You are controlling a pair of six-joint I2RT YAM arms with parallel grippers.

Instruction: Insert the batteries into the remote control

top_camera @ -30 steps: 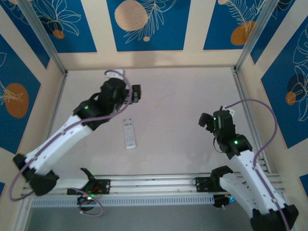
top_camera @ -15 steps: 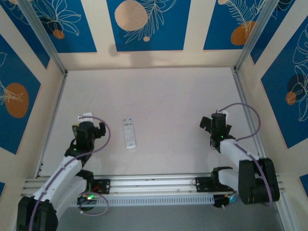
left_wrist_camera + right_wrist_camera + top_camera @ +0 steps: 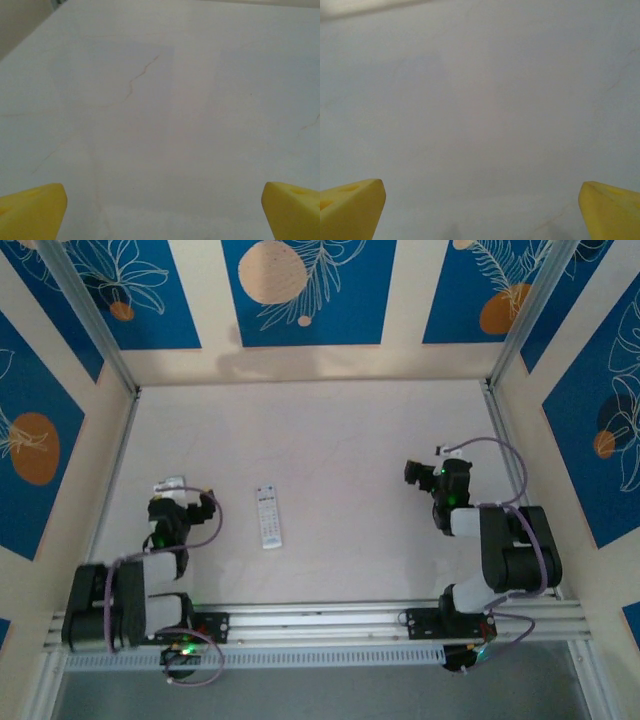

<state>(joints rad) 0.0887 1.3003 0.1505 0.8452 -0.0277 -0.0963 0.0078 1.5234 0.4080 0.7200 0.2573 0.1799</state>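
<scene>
Top external view: both arms are sitting folded low over their bases, the left tool (image 3: 183,502) and right tool (image 3: 428,473) each holding its yellow fingers spread wide, gripping nothing. The remote control (image 3: 268,517) is lying flat on the tabletop (image 3: 330,430), near the left tool's right side and well apart from the right tool.

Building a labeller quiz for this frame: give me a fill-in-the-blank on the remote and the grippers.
1. The left gripper and the right gripper both have their jaws ____.
2. Their fingertips are coloured ____.
3. The slim white rectangular remote control lies on the pale table, nearer the ____ gripper.
Missing words: open; yellow; left.
</scene>
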